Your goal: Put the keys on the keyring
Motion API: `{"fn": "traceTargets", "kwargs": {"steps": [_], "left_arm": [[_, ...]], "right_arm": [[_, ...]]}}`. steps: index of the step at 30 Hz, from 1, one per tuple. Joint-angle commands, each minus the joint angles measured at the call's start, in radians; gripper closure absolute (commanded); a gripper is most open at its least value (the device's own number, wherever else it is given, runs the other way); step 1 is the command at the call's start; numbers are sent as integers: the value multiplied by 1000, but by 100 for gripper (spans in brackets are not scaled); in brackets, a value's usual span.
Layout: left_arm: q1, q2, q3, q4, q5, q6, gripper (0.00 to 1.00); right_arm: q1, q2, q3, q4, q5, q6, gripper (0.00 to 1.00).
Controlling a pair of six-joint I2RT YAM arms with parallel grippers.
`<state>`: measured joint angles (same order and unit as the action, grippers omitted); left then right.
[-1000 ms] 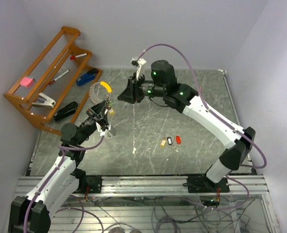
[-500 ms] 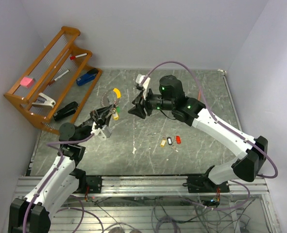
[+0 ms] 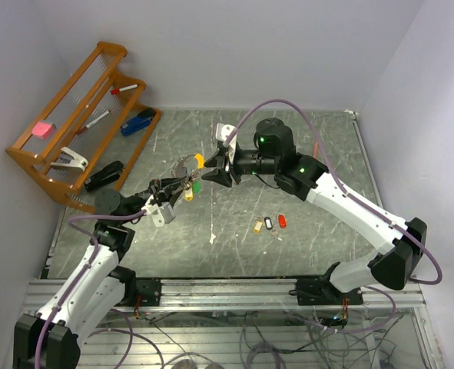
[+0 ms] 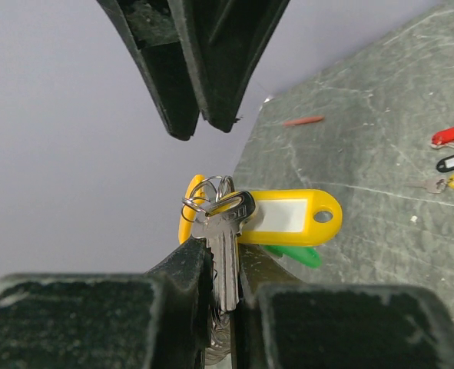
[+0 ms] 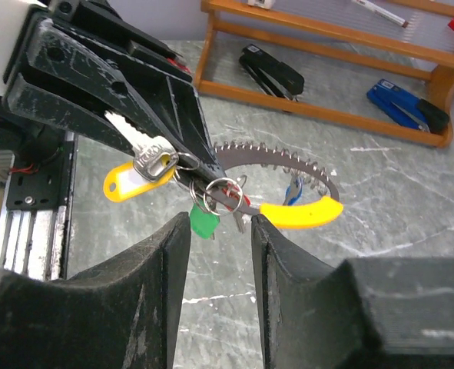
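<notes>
Left claw (image 4: 223, 269) is clamping on a key (image 4: 223, 231) with a yellow tag (image 4: 288, 217), and the keyring (image 5: 302, 213) is dangling just past its tips. Right claw (image 5: 220, 231) is hovering with fingers apart, just short of the keyring. Three loose keys (image 3: 268, 222) are lying well apart from both claws.

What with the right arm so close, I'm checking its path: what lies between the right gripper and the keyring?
In the right wrist view, a green-tagged key and small split rings hang between the right gripper and the keyring.
</notes>
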<state>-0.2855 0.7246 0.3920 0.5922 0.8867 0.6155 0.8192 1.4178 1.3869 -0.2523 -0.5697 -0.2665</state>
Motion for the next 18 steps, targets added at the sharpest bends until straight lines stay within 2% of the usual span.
{"fn": "traceTargets", "kwargs": {"steps": [1,10,18], "left_arm": [[-7,10,47,-2,92,3,93],[-7,24,47,-5,188,13,93],[-7,60,58,26,273,0,93]], "right_arm": [[-2,-21,6,15,-68,-32,65],[4,-71,-46,-51,-104,-38,71],[25,-166,-134,-87,-43,-52,67]]}}
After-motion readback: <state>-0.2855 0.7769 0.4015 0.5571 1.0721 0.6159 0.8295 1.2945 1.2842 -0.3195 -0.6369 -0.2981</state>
